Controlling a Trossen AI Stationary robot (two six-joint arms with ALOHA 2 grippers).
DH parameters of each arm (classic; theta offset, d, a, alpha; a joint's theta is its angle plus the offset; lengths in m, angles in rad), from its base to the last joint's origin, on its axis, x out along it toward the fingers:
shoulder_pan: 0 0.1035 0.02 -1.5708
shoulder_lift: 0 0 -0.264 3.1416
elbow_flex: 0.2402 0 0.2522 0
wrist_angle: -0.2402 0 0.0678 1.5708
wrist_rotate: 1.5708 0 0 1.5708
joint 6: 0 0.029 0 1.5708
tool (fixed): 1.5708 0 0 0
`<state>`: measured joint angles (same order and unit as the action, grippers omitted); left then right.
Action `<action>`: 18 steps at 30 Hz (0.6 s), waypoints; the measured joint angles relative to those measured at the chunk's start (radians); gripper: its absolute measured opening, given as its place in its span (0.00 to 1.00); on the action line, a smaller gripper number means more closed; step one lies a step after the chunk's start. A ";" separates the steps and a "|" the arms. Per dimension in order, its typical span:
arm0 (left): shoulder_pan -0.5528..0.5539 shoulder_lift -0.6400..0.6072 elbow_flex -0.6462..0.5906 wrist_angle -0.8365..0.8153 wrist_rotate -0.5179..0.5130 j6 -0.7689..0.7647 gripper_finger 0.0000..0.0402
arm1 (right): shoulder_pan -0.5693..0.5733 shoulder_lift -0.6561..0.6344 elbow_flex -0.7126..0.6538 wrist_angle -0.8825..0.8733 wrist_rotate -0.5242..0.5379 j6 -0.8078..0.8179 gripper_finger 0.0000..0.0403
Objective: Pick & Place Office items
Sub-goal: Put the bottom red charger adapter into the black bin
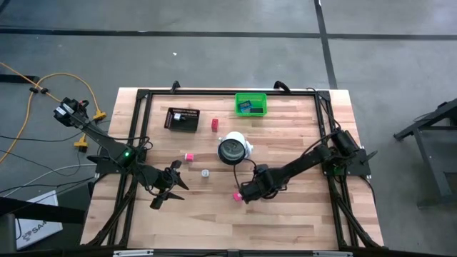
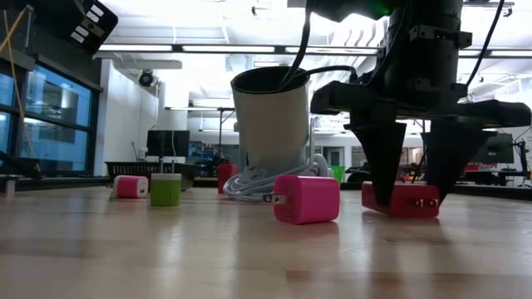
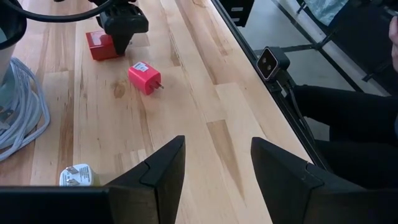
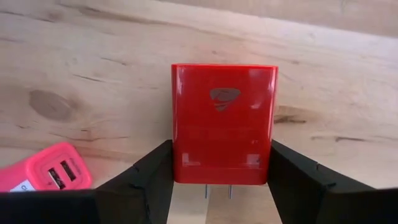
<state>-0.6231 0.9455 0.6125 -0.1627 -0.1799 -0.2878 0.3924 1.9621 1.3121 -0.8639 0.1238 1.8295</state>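
- The right gripper (image 4: 217,186) stands spread on the wooden table (image 1: 300,207), its fingers (image 4: 146,180) flanking a red charger block (image 4: 224,127) and touching it on both sides, just beside a pink charger (image 3: 144,77).
- Its arm reaches in low across the table.
- The left gripper (image 3: 217,168) hovers open and empty beside a white plug (image 3: 78,175), which its own fingers partly hide.

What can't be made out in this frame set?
- How firmly the right gripper presses the red charger: its fingers flank it in the right wrist view, force unclear.
- Contents of the green bin and black mesh tray: too small in the high view.
- Left gripper: open, over bare table.
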 joint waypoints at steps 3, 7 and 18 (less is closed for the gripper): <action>0.000 0.000 0.000 0.000 0.000 0.000 0.44 | 0.010 -0.003 0.000 0.000 0.023 -0.002 0.51; 0.000 0.000 0.000 0.000 0.000 0.000 0.44 | 0.028 -0.003 0.000 -0.001 0.043 -0.013 0.51; 0.000 0.000 0.000 0.002 0.000 0.000 0.44 | 0.080 -0.052 0.000 0.011 0.141 -0.064 0.51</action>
<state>-0.6230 0.9455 0.6125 -0.1605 -0.1800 -0.2877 0.4726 1.9103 1.3117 -0.8524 0.2645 1.7653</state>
